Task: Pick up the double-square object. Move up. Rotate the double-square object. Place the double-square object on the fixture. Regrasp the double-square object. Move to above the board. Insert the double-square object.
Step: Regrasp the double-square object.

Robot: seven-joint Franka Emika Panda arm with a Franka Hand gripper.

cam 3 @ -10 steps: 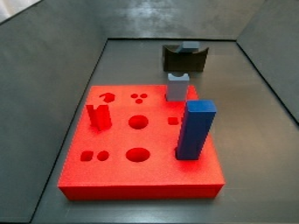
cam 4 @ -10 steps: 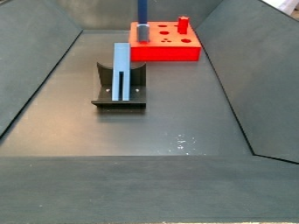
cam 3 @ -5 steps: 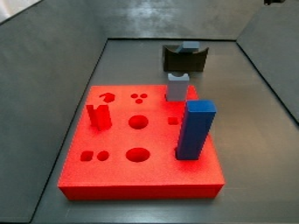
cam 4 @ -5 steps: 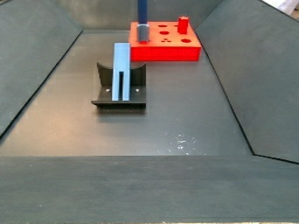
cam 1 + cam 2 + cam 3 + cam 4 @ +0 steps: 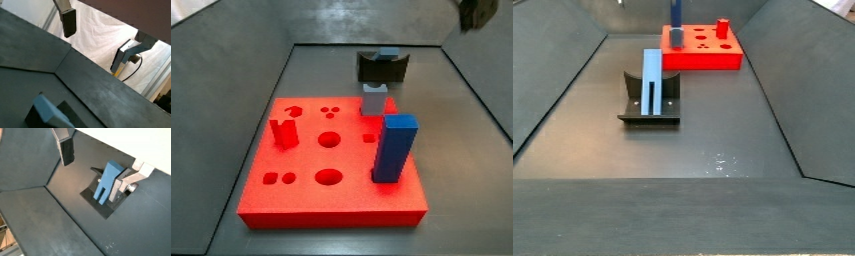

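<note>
In both side views you see the slim pale blue-grey double-square object point(image 5: 653, 81) leaning in the dark fixture point(image 5: 651, 103); the gripper point(image 5: 99, 164) hangs above, jaws spread and empty.

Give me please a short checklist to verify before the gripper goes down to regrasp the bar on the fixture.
1. Double-square object rests on the fixture, leaning along it: ok.
2. Gripper open with nothing between the fingers: ok.
3. Gripper above the object, well apart from it, in a wrist view: ok.
4. Gripper centred over the object: cannot tell; a side view shows only its edge.
5. Floor around the fixture free of other pieces: ok.
6. Paired holes free on the board: ok.
</note>
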